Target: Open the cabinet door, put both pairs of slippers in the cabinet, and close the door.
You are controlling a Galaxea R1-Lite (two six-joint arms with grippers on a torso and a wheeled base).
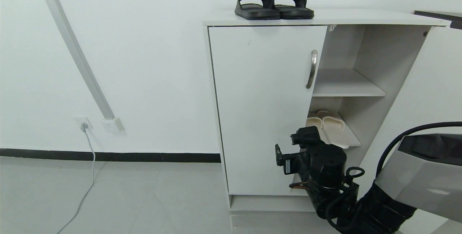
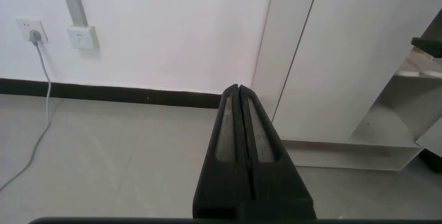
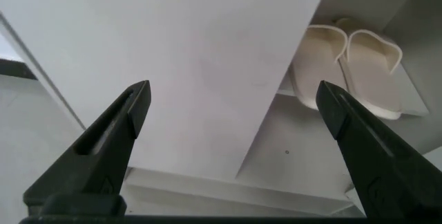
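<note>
On top of the cabinet (image 1: 361,17) — one pair of black slippers (image 1: 274,4), side by side. Second shelf down, right compartment: one pair of cream slippers (image 1: 332,127). Right door (image 1: 426,82) swung open; left door (image 1: 260,111) closed. Right gripper (image 3: 231,92) — fingers spread wide, holding nothing, low before the closed door's edge, near the cream pair. Left gripper (image 2: 238,96): fingers pressed together, empty, above the floor (image 2: 124,155).

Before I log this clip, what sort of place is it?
Probably a home entryway, or a mock-up of one: a white shoe cabinet against a bare wall, black slippers on top, cream slippers inside.
</note>
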